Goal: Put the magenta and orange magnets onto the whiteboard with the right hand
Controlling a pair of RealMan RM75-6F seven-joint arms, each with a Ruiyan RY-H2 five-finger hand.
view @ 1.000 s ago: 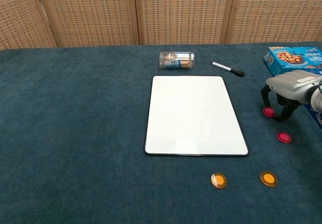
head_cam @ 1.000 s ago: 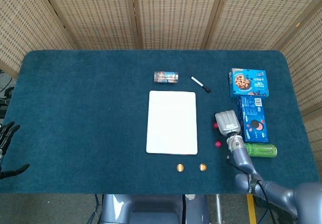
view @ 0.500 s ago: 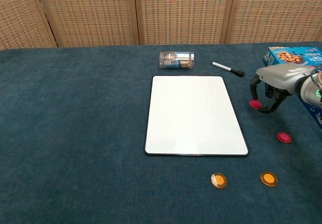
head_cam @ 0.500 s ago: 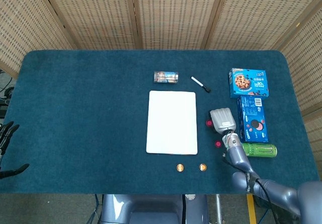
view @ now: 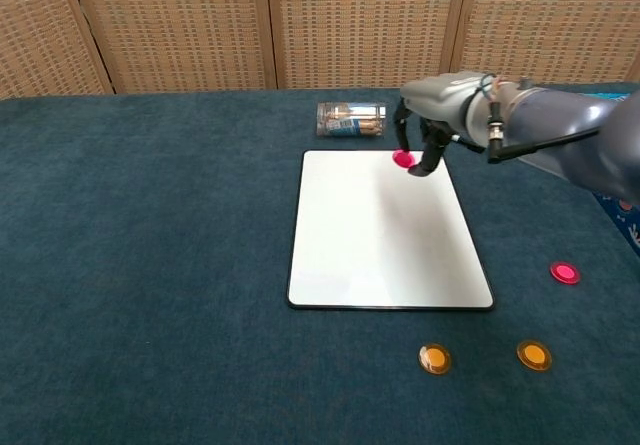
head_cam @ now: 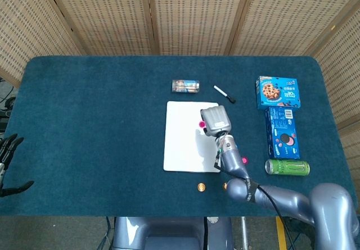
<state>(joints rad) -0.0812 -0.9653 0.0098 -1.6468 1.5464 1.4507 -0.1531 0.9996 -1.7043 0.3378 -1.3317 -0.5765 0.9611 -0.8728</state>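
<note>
Right robot hand (view: 428, 125): pinches a magenta magnet (view: 403, 159) above the whiteboard (view: 388, 230).
Left robot hand (head_cam: 8, 163): empty, fingers apart.
Tabletop (view: 150, 265): second magenta magnet (view: 565, 273), two orange magnets (view: 434, 358).

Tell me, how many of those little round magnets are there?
4: one magenta round magnet pinched by the right robot hand over the white rectangular whiteboard, another magenta magnet and two orange magnets on the cloth.

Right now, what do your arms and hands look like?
The right arm is glossy blue-grey with rounded segments and a thin black cable along it. The right hand has a pale grey shell and dark fingers. The left hand shows only thin black fingers at the frame edge.
</note>
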